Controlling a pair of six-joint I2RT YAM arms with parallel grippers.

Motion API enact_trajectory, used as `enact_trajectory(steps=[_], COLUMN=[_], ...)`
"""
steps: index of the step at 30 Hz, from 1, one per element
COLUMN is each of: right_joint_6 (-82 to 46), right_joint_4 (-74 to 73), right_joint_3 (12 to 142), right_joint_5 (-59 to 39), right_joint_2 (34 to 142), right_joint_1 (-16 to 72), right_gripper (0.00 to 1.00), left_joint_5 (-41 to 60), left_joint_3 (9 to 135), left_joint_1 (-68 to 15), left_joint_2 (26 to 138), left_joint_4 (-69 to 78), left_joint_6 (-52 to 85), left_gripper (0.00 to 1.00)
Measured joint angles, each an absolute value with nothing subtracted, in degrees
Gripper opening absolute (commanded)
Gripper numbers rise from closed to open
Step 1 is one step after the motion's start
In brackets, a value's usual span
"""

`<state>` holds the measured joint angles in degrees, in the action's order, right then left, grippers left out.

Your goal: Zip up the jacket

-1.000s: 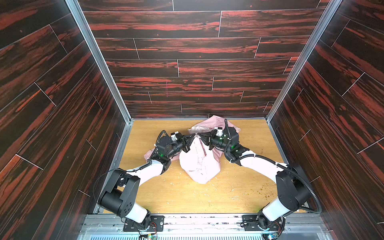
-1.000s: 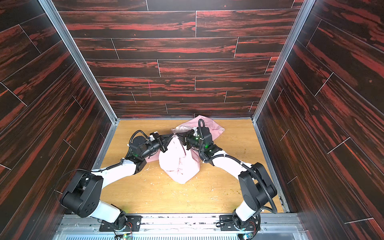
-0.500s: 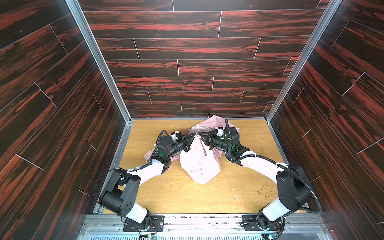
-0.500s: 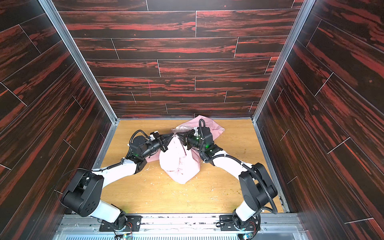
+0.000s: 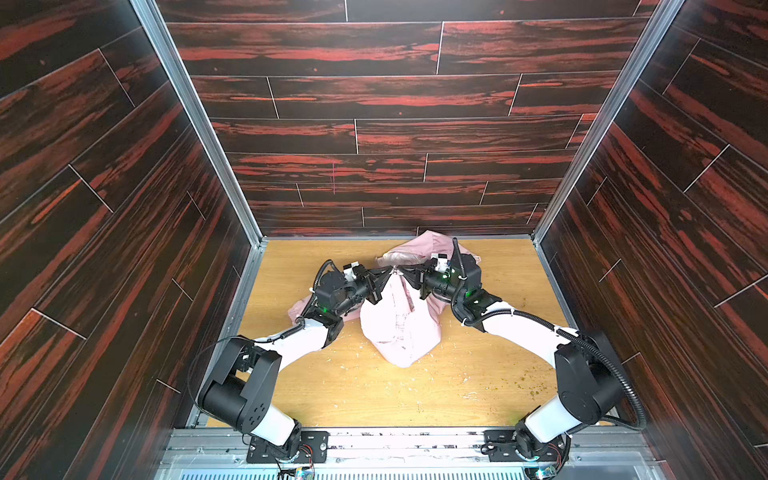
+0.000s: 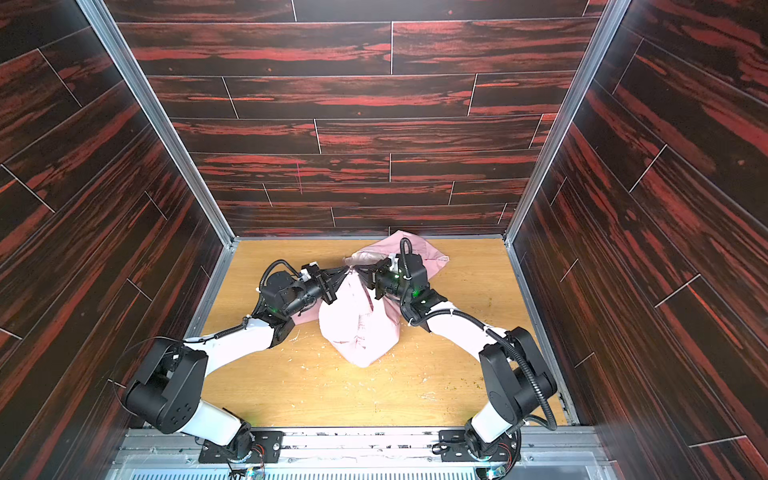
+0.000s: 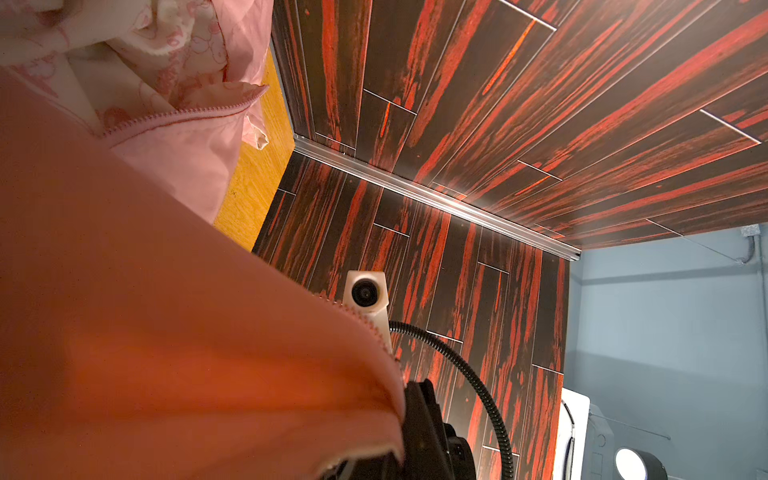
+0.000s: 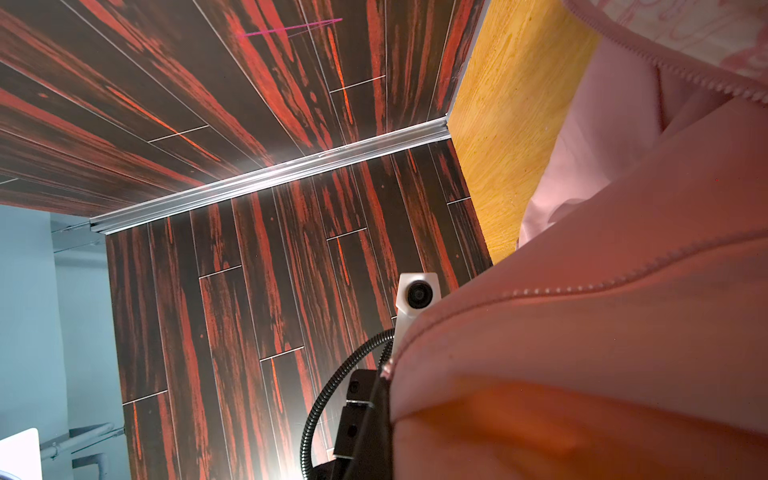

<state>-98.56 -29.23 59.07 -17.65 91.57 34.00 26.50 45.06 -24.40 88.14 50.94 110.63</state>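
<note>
Left jaws and right jaws, nearly tip to tip, are closed on the pink jacket (image 5: 399, 328), lifting a peak between them. Below them it drapes onto the table (image 5: 353, 395), with open wood around its edges.

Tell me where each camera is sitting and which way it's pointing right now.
Both top views: high above the front edge, looking down on the table, the jacket and both whole arms; left gripper and right gripper meet at the jacket's raised peak.
Left wrist: on the left arm, looking past close jacket fabric to the right wrist camera; own gripper hidden.
Right wrist: on the right arm, mirrored, seeing the left wrist camera beyond the jacket; own gripper hidden.
Shared: wrist views face each other; both show zipper teeth.
</note>
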Motion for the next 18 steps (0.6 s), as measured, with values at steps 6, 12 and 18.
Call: enact_trajectory(steps=[6,12,18], right_joint_6=[-97.82,-93.78,-90.56], right_joint_4=[-29.19,-22.96,-19.25], right_joint_3=[59.24,62.57,64.25], right_joint_5=[-17.47,-15.11,-12.05], right_joint_2=[91.48,91.00,89.23], right_joint_1=[33.71,33.41,33.19], right_gripper=[0.00,0.00,0.00], left_joint_5=[26.70,26.81,27.11], left_joint_3=[46.41,49.32,52.27], left_joint_1=[-24.45,-24.47,-24.84], left_joint_2=[89.08,91.96,94.54], left_joint_4=[50.70,51.79,54.52], left_joint_6=[110.61,111.33,113.23], left_gripper=[0.00,0.00,0.00])
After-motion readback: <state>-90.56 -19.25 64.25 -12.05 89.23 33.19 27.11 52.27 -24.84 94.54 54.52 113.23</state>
